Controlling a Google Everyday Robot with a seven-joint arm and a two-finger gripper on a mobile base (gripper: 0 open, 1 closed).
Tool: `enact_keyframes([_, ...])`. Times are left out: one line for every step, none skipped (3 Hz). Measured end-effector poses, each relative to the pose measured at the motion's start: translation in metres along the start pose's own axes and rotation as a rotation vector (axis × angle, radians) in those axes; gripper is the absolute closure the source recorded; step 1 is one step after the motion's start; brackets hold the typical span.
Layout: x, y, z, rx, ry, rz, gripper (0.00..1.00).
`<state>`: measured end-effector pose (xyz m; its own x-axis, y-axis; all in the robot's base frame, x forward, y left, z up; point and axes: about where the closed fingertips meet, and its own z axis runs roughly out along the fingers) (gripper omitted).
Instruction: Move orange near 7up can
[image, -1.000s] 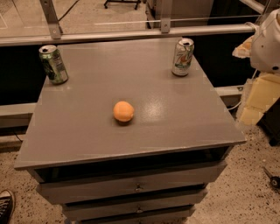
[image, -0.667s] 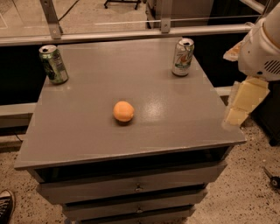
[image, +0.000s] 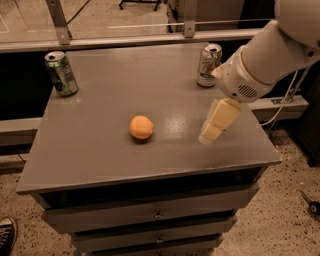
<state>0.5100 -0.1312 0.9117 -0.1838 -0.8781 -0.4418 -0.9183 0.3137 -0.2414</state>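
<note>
One orange, apart from hand above tabletop

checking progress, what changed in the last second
The gripper swung left from off the right side to over the table, closer to the orange. Nothing was grasped. The orange, 7up can and green can stayed put.
</note>
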Motion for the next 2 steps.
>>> enact_keyframes([-0.049, 0.01, 0.051, -0.061, -0.164, 0.026, 0.0])
enact_keyframes([-0.073, 0.026, 0.075, -0.119, -0.241, 0.046, 0.0])
